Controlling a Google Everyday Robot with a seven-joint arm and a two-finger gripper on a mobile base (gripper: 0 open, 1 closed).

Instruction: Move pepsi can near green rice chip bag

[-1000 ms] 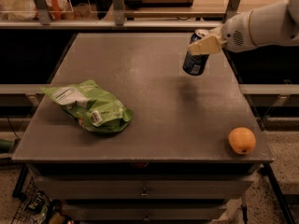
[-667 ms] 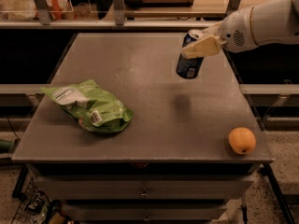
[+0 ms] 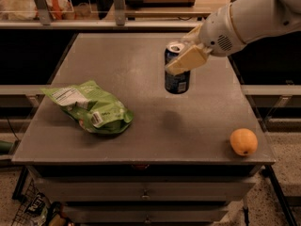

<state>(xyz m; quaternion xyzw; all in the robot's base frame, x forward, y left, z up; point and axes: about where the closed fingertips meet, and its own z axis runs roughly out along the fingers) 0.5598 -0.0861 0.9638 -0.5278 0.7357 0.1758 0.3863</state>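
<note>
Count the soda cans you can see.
1. The pepsi can is gripped by the hand, held above the table, right of centre. Others could be hidden in the clutter behind.

— Are you making out any print?
— No. You are looking at a white panel [image 3: 66,96] on the green rice chip bag [image 3: 101,114], and its lines are too small to read. The pepsi can [image 3: 177,81] is showing no legible brand either; the claw [image 3: 181,62] is gripping it above the surface [image 3: 117,55].

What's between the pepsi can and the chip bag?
Only bare table, in the camera view. The end effector holds the pepsi can above it.
</note>
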